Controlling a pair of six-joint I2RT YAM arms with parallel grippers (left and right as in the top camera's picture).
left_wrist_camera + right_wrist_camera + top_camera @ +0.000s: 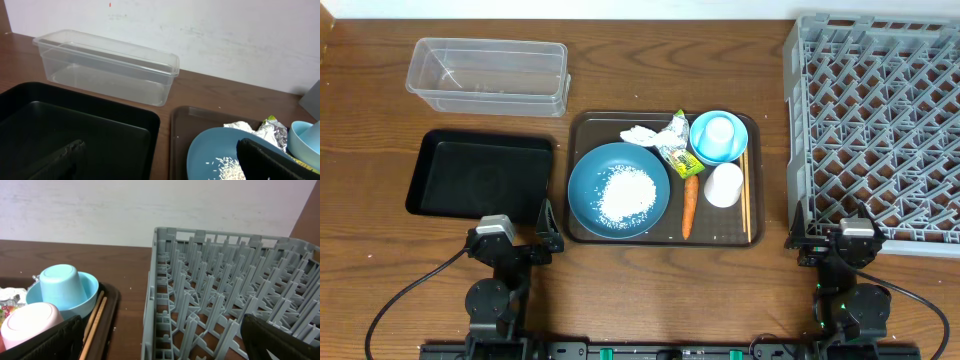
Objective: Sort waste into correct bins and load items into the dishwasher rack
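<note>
The rack [875, 120] is the biggest thing I see. It lies ahead and to the right of my right gripper [161, 322], with its near left corner just in front of the jaws. Those jaws stand spread wide with nothing between them.

The brown tray [592, 128] sits ahead between the two arms, to the right of my left gripper [160, 145]. The left jaws are spread just as wide and hold nothing.

The black tray [480, 175] lies just ahead and left of the left jaws. The tub [490, 75] is well beyond it, near the far edge.

On the brown tray, the plate [618, 187] is the nearest thing ahead-right of the left jaws. The bowl [702, 148] sits at the far right corner, ahead-left of the right jaws, with a blue cup [59, 286] upside down inside it. The white cup [723, 185] stands on the near side of the bowl.

The chopsticks [744, 200] lie along the tray's right edge, the closest tray item to the right jaws. The carrot [689, 205] lies between the plate and the white cup.

The wrapper [678, 150] is just left of the bowl, and the tissue [640, 134] is beside it, beyond the plate. The rice [625, 195] is heaped on the plate.
</note>
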